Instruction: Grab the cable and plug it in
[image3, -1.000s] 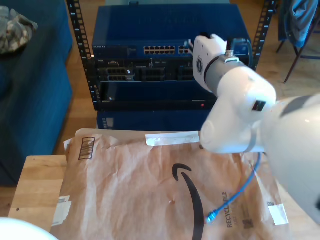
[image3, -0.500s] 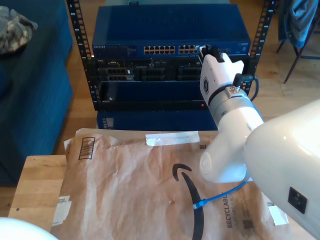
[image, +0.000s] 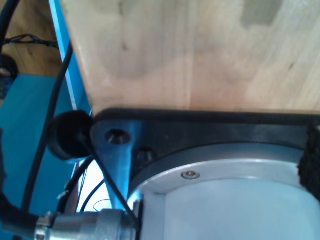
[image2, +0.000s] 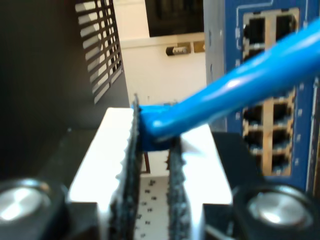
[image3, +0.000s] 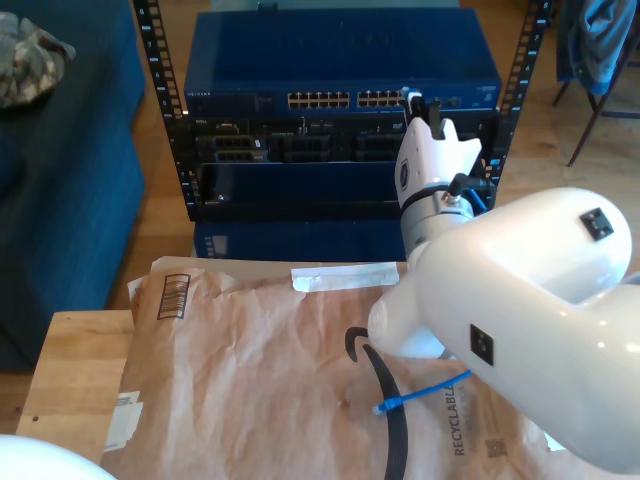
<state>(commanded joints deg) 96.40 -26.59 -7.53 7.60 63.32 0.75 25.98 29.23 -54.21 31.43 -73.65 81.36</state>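
The bright-blue cable (image2: 240, 90) is clamped between the toothed pads of my second gripper (image2: 152, 145), which is shut on it. Beyond the fingers stands the blue switch's face with its rows of ports (image2: 265, 125). In the exterior view my second gripper (image3: 418, 100) is right at the row of ports (image3: 340, 99) on the blue switch in the rack. The cable's free end (image3: 383, 407) lies with its plug on the brown paper mailer (image3: 250, 360), and the rest runs under the white arm (image3: 520, 290). The first wrist view looks at a wooden tabletop (image: 200, 50) and a black mounting plate (image: 200, 130).
The mailer covers most of a wooden table (image3: 70, 370). The rack's black posts (image3: 155, 80) frame the switch and the darker units (image3: 300, 145) below it. A blue couch (image3: 60, 170) fills the exterior view's left. A white rounded shape (image3: 40, 462) sits at that view's lower left corner.
My second gripper has moved toward the exterior view's right along the port row and the arm has turned. The cable's free end has slid toward that view's left across the mailer.
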